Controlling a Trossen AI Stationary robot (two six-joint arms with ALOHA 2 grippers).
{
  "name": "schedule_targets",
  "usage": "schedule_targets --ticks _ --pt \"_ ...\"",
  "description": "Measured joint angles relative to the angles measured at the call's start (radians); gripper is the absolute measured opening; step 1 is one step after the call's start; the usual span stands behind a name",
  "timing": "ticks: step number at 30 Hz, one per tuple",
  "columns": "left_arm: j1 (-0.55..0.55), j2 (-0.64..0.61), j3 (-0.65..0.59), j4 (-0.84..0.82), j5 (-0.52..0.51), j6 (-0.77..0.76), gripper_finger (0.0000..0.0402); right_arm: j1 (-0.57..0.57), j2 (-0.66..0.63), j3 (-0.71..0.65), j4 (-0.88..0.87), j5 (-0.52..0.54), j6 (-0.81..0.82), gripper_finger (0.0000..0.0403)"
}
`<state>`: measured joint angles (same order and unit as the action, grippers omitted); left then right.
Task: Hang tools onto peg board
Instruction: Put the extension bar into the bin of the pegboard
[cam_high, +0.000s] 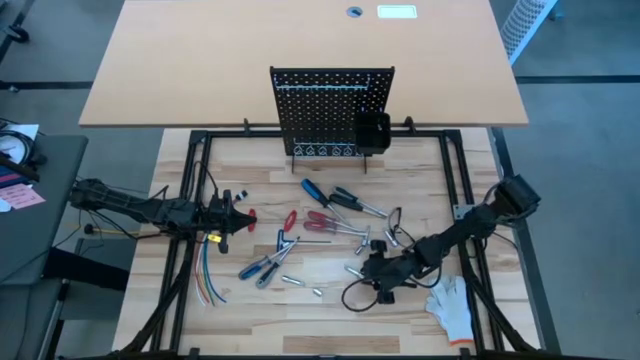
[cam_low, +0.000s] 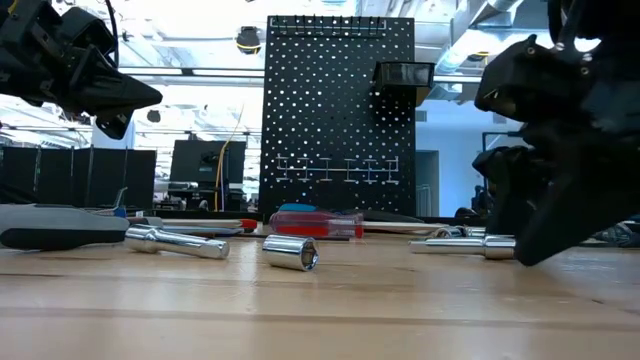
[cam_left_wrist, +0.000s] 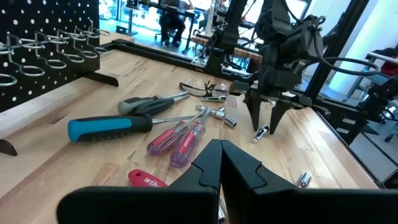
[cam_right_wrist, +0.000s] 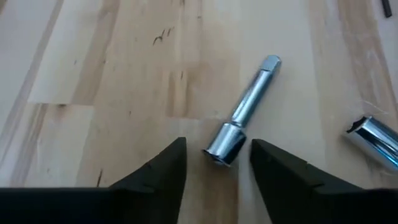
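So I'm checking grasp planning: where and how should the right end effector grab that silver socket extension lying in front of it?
Grip the silver socket extension on its thicker socket end, coming straight down from above. It lies flat on the table, so only its two sides are free. The right end effector is open, its fingers already on either side of that end.

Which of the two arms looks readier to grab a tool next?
The right one, probably. The right gripper is open and low over the table, its fingers straddling the end of a silver socket extension. The left gripper is shut and held above the red-handled tools, not around anything.
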<state>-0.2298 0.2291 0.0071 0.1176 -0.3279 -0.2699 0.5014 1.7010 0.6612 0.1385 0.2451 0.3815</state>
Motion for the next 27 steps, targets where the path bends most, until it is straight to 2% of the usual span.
schedule_targets --ticks 6,10,20,27 --pt "0.0 0.0 0.0 0.0 0.0 0.0 0.0 -0.006 0.014 0.0 0.004 0.019 0.024 0.0115" --pt "0.0 0.0 0.0 0.0 0.0 0.0 0.0 -0.029 0.015 0.0 -0.009 0.016 0.055 0.0091" --pt "0.0 0.0 0.0 0.0 0.0 0.0 0.0 -0.054 0.013 0.001 -0.03 0.005 0.09 0.0083" --pt "0.0 0.0 0.0 0.0 0.0 -0.002 0.0 -0.043 -0.065 -0.008 -0.067 0.026 0.082 0.0082"
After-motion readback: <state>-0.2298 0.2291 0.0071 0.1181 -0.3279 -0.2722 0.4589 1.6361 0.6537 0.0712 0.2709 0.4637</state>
